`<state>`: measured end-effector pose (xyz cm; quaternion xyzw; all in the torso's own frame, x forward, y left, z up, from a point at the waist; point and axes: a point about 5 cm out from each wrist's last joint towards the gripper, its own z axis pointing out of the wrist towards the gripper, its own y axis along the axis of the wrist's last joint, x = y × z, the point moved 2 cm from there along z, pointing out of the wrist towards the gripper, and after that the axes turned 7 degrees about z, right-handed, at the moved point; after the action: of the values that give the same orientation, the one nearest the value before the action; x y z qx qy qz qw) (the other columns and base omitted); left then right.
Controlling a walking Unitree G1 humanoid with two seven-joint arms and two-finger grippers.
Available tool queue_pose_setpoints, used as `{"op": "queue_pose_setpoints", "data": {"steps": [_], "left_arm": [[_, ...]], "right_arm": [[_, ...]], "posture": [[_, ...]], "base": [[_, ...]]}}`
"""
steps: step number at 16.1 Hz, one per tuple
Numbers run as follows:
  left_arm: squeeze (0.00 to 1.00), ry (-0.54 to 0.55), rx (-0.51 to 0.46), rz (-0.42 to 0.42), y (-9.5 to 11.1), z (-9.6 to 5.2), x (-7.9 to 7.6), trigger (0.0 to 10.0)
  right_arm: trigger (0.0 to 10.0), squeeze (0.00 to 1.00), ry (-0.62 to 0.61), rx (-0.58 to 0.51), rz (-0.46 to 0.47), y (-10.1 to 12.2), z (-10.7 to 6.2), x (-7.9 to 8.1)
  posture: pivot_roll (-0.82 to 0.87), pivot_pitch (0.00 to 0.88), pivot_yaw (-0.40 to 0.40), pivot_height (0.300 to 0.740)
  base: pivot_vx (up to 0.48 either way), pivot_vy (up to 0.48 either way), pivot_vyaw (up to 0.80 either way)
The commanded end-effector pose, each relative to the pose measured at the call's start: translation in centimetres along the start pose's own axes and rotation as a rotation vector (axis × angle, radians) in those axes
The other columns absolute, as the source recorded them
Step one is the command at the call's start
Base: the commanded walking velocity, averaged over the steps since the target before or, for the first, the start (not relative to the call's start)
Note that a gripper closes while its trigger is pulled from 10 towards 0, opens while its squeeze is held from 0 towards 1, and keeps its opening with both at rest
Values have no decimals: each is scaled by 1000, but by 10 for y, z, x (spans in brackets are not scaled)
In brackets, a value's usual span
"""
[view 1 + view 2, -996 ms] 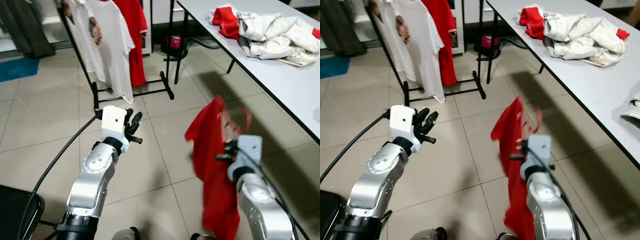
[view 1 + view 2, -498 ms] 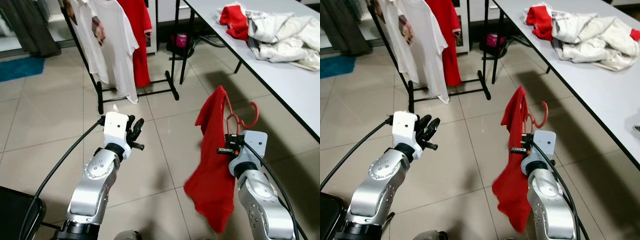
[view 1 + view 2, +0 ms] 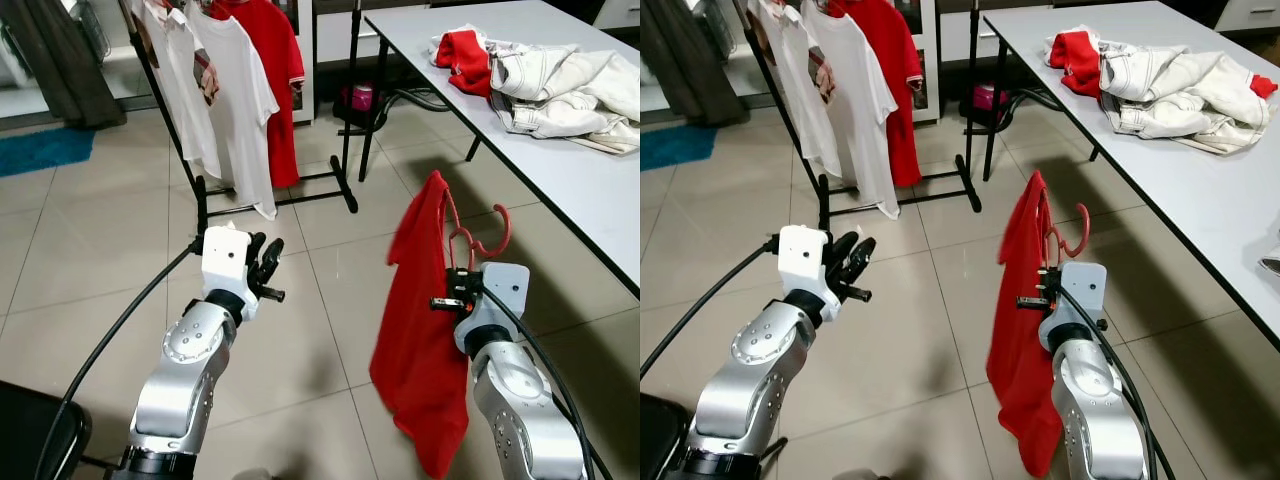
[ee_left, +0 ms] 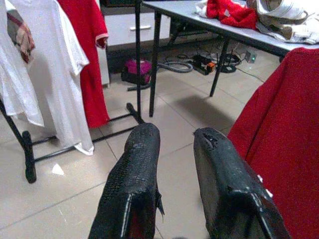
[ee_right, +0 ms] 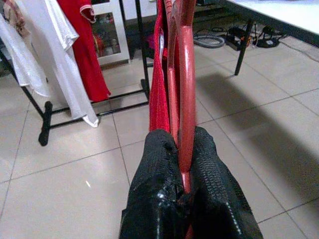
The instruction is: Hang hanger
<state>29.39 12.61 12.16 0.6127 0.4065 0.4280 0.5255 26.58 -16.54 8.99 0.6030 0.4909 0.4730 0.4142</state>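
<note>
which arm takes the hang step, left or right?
Right. The right hand is already shut on the red hanger carrying the red shirt. The left hand is open and holds nothing. The clothes rack stands ahead across the floor.

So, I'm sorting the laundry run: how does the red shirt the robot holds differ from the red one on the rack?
The held red shirt dangles crumpled off one side of its red hanger, gripped by the right claw; the rack's red shirt hangs straight beside a white shirt. The held one is out over the floor, away from the rack. Both are red.
</note>
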Motion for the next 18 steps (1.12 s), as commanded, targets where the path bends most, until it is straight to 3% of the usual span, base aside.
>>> {"op": "queue_pose_setpoints", "data": {"steps": [1, 5, 18], "left_arm": [[0, -8, -14, 4, 5, 3, 0, 10000], [0, -14, -30, 12, 11, 10, 3, 10000], [0, -11, -22, -2, 9, 12, 3, 10000]], "right_arm": [[10000, 0, 6, -63, -10, 12, 3, 3], [10000, 0, -5, -77, 39, 15, 6, 4], [10000, 0, 8, -63, -14, 13, 9, 9]], "posture": [[67, 44, 64, 740], [72, 40, 64, 740], [61, 36, 68, 740]], "base": [[409, 0, 0], [429, 0, 0], [471, 0, 0]]}}
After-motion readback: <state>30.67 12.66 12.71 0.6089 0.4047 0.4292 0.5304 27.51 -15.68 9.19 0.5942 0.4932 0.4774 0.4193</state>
